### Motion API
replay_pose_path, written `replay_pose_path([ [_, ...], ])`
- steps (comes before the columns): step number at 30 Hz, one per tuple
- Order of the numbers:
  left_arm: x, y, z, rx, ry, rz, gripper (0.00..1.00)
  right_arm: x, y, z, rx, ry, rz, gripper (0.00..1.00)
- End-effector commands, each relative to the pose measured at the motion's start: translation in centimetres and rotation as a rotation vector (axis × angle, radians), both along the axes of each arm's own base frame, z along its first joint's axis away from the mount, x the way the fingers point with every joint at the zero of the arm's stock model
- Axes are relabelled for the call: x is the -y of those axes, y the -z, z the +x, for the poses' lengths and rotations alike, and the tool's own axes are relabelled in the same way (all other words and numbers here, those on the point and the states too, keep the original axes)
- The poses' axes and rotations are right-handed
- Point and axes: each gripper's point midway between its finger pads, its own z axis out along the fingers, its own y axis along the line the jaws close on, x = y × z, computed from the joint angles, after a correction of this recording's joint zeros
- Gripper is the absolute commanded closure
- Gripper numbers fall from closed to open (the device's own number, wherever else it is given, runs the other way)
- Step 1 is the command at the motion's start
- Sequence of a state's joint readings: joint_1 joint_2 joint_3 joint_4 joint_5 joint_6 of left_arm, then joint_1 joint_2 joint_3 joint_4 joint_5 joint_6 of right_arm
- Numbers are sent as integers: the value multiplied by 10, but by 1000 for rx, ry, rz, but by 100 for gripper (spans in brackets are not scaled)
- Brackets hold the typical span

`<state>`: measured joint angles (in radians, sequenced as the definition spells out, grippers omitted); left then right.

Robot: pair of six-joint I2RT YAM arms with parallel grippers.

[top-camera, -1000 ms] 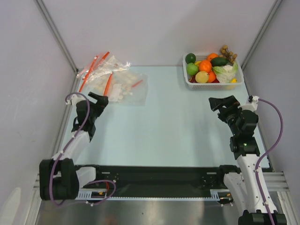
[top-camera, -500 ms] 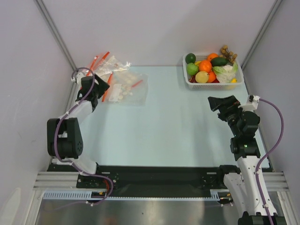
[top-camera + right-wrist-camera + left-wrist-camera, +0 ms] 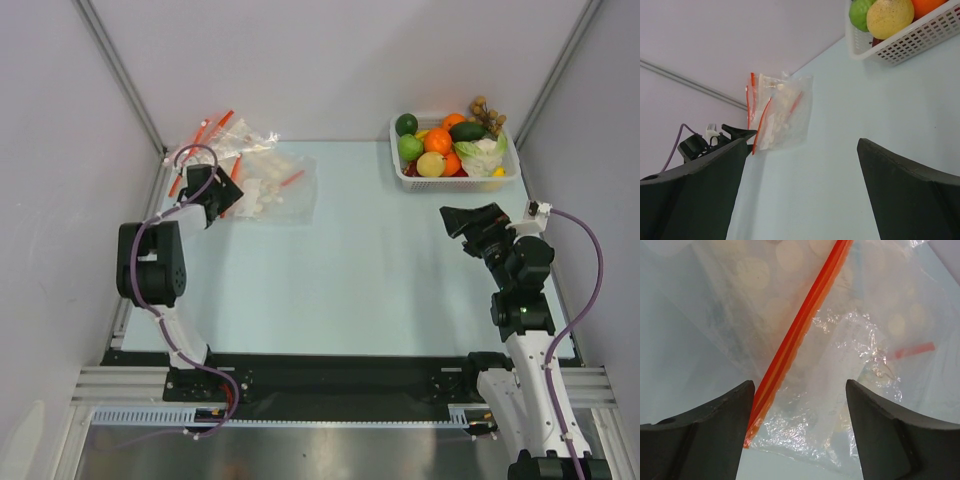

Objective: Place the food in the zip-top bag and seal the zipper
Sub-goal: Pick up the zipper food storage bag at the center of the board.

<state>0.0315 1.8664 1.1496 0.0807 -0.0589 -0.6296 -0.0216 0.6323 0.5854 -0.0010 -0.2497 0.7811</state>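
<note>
The food lies in a white basket (image 3: 505,172) at the back right: a yellow lemon (image 3: 430,164), oranges (image 3: 437,140), a green round piece (image 3: 410,147) and a pale leafy piece (image 3: 483,152). Clear bags with red-orange strips lie in a pile (image 3: 262,185) at the back left. My left gripper (image 3: 220,198) is open over the pile's near edge. In the left wrist view a red-orange strip (image 3: 800,327) and crinkled clear plastic (image 3: 840,390) lie between the open gripper (image 3: 800,390). No white slider shows, so I cannot tell which bag this is. My right gripper (image 3: 463,217) is open and empty.
The right wrist view shows the basket (image 3: 910,42) with the lemon (image 3: 889,16) and a green piece (image 3: 861,12), the bag pile (image 3: 782,117) far off, and the right gripper (image 3: 802,145). Enclosure walls stand close on both sides. A brown knobbly piece (image 3: 488,112) sits at the basket's back.
My left arm has stretched forward and down, bringing its gripper lower over the edge of the bag pile. The right arm has barely moved.
</note>
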Motion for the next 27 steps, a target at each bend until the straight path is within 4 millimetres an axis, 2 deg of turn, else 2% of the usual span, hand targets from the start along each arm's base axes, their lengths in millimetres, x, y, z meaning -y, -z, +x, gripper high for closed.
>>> replay_pose_path([
  [1,10,-12,18,63,73,-23,21,-2,-12,0,58,-19,-16,0],
  [3,11,-4,17,45,77,-29,23,-3,-12,0,58,-22,-16,0],
  [4,15,-2,18,47,96,-42,32,-3,-13,0,59,-24,-14,0],
  [6,19,-5,19,64,120,-49,43,-3,-13,0,59,-24,-14,0],
  [7,26,-12,18,103,145,-67,52,-3,-13,0,59,-22,-14,0],
  [9,32,-24,20,169,166,-97,61,-3,-12,0,57,-25,-17,0],
  [10,39,-23,15,176,191,-118,70,-3,-11,1,53,-25,-16,0],
  [12,47,-28,14,205,216,-131,78,-4,-11,1,54,-28,-17,0],
  [13,55,-26,11,203,238,-136,87,-4,-11,1,54,-31,-17,0],
  [14,57,-29,10,207,239,-137,90,-4,-10,2,47,-33,-17,0],
  [15,55,-30,9,212,230,-132,91,-5,-10,2,49,-35,-17,0],
  [16,73,-25,1,199,259,-136,91,-5,-8,3,44,-36,-15,0],
  [17,75,-35,-1,220,250,-129,92,-6,-8,3,41,-41,-15,0],
  [19,85,-36,-11,220,258,-125,92,-7,-5,5,33,-47,-14,0],
  [24,103,-55,-38,227,250,-116,93,-13,7,10,4,-86,-20,1],
  [27,132,-76,-68,266,316,-154,95,-27,14,15,3,-168,-35,2],
])
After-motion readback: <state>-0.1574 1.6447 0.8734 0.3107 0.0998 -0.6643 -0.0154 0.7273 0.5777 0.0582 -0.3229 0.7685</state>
